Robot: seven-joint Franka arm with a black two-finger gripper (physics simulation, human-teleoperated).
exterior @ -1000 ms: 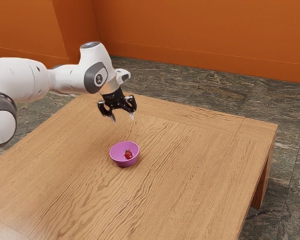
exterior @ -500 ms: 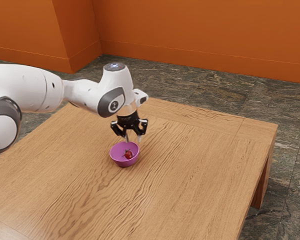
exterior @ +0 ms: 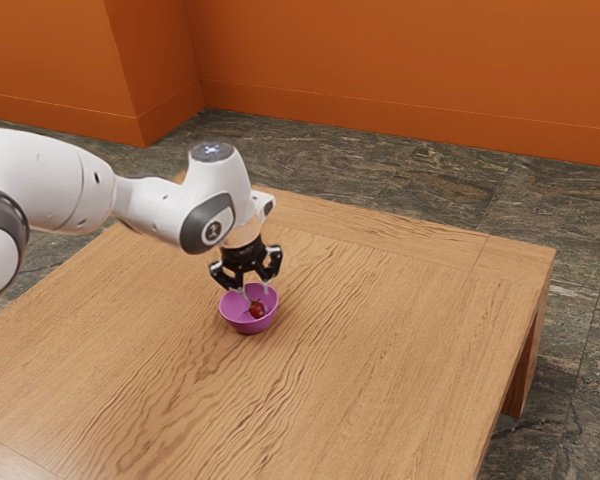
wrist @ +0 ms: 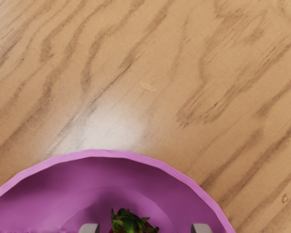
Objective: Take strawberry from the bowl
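My pincer (exterior: 257, 294) stands released, its two fingertips spread apart at the mouth of the bowl, with nothing clasped between them; the berry (exterior: 257, 311) lies inside, on the bowl's floor, its green leaves (wrist: 129, 221) turned up toward my hand, with a gap to the tip on either side. I judge it light, soft and easily bruised, its skin perhaps a little slick; I should take it by the red flanks, below the leaves, low around its widest part, and squeeze only enough to lift; the leaves alone could tear or slip free. The next move, I think, is to centre over it, sink a little and close gently, minding the bowl (exterior: 248, 327), which looks light enough to skid if I nudge its wall; I count one berry, one bowl, and beneath them one wooden table (exterior: 380, 330); beyond lie the dark stone floor (exterior: 580, 330) and, farthest, the orange walls (exterior: 380, 60).
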